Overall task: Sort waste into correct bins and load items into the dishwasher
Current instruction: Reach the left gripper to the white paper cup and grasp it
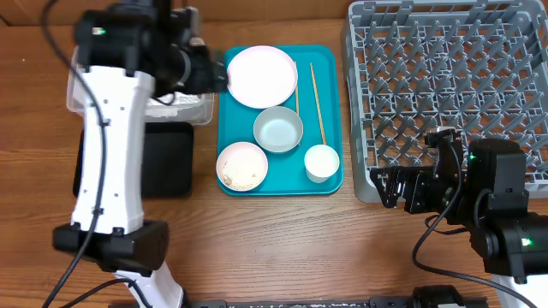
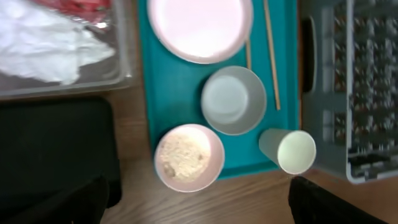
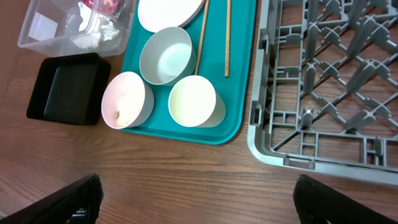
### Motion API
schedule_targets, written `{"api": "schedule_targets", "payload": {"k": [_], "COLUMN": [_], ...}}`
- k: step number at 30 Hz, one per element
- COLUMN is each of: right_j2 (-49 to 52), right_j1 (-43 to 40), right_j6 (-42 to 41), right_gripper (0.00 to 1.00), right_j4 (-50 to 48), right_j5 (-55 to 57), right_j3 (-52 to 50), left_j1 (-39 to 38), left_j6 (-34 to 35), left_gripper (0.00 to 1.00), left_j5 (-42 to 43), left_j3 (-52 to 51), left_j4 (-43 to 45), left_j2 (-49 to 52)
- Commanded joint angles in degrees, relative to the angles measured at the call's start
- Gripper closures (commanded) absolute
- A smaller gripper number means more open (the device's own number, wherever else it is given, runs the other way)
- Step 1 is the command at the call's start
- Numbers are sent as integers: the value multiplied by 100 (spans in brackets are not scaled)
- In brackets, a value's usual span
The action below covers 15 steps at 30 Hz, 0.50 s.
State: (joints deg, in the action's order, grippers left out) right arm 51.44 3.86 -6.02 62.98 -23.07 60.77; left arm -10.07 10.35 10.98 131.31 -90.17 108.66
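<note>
My left gripper (image 2: 198, 190) hangs above the table, fingers spread wide, nothing held. Straight ahead of its fingertips sits the small pale pink round dish (image 2: 189, 158) carrying the heap of whitish rice-like scraps (image 2: 182, 157), at the near corner of the teal plastic serving tray (image 2: 174, 93). Beyond the dish comes the pale round bowl (image 2: 234, 99), then the large pale pink round plate (image 2: 200, 28).

Toward the right finger, the small white cup (image 2: 287, 149) sits at the tray's other near corner. The pair of thin wooden chopsticks (image 2: 271, 56) lies lengthwise beyond it.

Toward the left finger, the clear rectangular plastic tub (image 2: 127, 43) holds the crumpled white napkin (image 2: 43, 37) and the small red shiny wrapper (image 2: 87, 7). The shallow black rectangular tray (image 2: 56, 149) lies nearer the gripper than the tub. I cannot tell whether the two touch.

My right gripper (image 3: 198, 180) is also opened wide and empty, over the bare brown wooden table (image 3: 186, 143). Ahead of it the cup is the closest piece, with the scraps dish to its left. The large square grey plastic dish rack (image 3: 264, 134), pegs upright, lies ahead and to the right, just beside the teal tray's edge.
</note>
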Motion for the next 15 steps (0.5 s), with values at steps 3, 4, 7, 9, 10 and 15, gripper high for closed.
{"api": "schedule_targets", "payload": {"k": [3, 4, 7, 9, 10, 15], "right_j2": [-24, -24, -24, -24, -24, -24], "right_j1": [26, 26, 26, 26, 26, 26], "right_j6": [-22, -22, -24, -24, -24, -74], "right_gripper": [0, 0, 0, 0, 0, 0], "right_j4": [-98, -107, -120, -120, -118, -92], "right_j5": [-57, -57, -57, -59, -59, -59], "right_j3": [144, 144, 144, 144, 144, 144], "left_j1": [-800, -942, -1279, -1484, -1600, -2044], "left_j6": [-310, -310, -317, -402, -422, -568], "left_gripper": [7, 7, 7, 9, 10, 13], "left_j5": [98, 92, 90, 90, 87, 66], "left_j3": [-691, -855, -1248, -1436, -1493, -1499], "left_j4": [409, 520, 922, 1193, 1285, 1460], "left_j2": [225, 280, 516, 730, 866, 1475]}}
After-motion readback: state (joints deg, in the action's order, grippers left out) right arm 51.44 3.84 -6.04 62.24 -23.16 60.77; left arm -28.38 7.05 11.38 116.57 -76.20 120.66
